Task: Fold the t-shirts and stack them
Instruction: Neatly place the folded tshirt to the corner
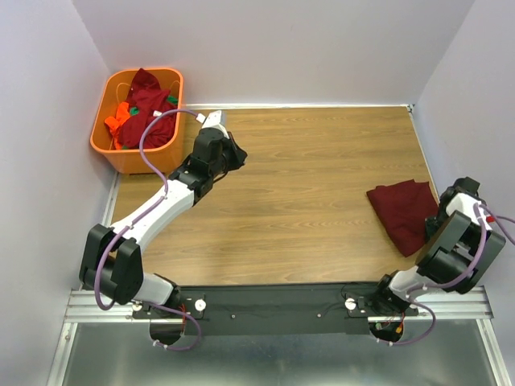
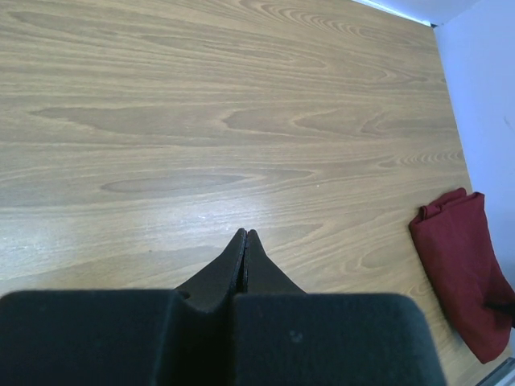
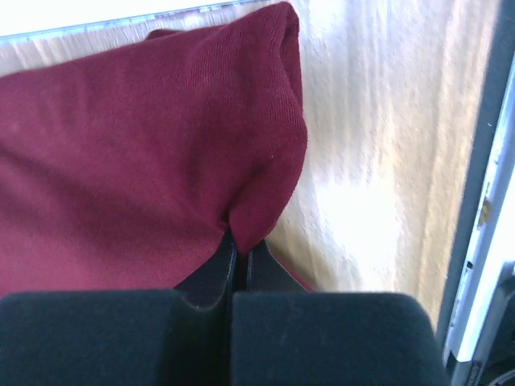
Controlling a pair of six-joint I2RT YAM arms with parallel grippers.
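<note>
While the orange plastic basket (image 1: 133,159) at ten o'clock holds a crumpled heap of t-shirts (image 1: 149,108), mostly maroon with scraps of orange and green, only one garment is dealt with. Just at the basket's four o'clock, the left pincer (image 1: 233,153) hangs over bare wood-grain surface (image 1: 306,185), its black tapered tips pressed together with nothing between them. Over at three o'clock lies the folded t-shirt (image 1: 402,211), a soft maroon knit in a rough rectangle with rounded, slightly puffy folds, near the surface's edge. The right pincer (image 3: 237,241) is closed at its near corner, and the cloth puckers into the tips, so it seems to be nipping that corner. I judge this the placing of the first shirt. Next, the right tips should let go and the left should reach into the basket for another.
</note>
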